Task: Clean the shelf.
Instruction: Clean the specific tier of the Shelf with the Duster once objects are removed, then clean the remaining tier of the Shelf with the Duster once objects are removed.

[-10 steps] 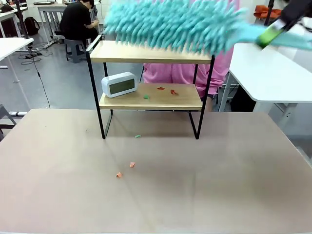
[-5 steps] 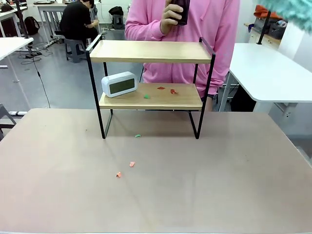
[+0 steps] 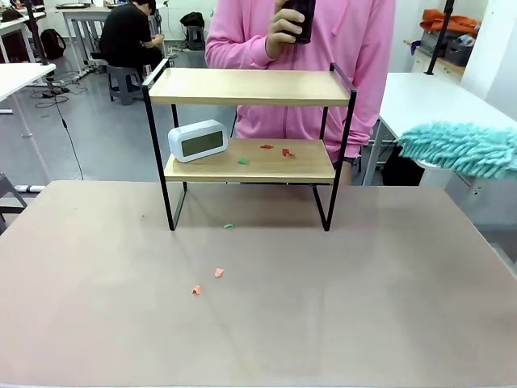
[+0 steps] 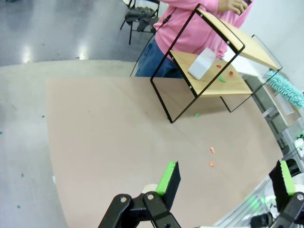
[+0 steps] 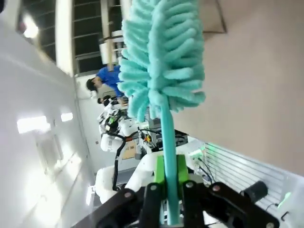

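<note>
I am holding my left gripper [image 4: 227,176] with its fingers spread wide apart, gripping nothing. The shelf [image 3: 250,86] is standing at the far middle of the tabletop [image 3: 347,307], carrying a white clock [image 3: 196,141] and coloured scraps [image 3: 266,147] on its lower board. My right gripper [image 5: 166,173] is clamping the teal duster [image 3: 460,149] by its handle, off to the shelf's right.

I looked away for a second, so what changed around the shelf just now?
The fluffy turquoise duster swung off the two-tier wooden shelf top board, rightward and down, clamped in the right pincer throughout. The white clock and coloured paper scraps stayed put.
</note>
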Available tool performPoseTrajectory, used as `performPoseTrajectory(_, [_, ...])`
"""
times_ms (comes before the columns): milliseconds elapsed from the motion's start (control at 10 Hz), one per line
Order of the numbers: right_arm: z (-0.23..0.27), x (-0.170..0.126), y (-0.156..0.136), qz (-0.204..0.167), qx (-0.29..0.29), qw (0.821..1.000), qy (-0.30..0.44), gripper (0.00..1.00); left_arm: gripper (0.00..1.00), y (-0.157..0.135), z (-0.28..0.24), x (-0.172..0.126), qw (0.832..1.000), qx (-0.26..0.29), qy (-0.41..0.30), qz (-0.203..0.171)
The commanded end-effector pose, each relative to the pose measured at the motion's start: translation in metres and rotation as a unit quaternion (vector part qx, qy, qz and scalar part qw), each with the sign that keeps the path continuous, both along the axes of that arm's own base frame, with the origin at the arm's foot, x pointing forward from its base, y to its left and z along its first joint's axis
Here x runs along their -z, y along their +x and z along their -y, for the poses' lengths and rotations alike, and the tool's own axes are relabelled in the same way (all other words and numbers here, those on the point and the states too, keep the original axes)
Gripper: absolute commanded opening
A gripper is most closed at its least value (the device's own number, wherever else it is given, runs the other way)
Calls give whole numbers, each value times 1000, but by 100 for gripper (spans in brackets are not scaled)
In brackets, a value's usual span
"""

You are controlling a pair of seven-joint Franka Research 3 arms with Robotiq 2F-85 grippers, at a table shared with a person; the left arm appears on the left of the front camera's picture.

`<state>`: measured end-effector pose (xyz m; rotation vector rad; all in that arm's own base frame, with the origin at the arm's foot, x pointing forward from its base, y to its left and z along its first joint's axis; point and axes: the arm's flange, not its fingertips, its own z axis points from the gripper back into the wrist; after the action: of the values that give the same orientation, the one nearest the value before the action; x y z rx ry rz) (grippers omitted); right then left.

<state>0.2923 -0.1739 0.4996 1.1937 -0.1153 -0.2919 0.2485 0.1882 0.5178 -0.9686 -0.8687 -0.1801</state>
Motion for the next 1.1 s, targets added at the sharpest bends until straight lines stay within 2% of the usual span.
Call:
performPoseTrajectory(0, [14,0,-13,52,-2,999,17,12,100,0,1,-1,1000,2,-2,14])
performPoseTrajectory(1000, [14,0,-13,52,-2,999,17,12,100,0,1,-1,1000,2,-2,14])
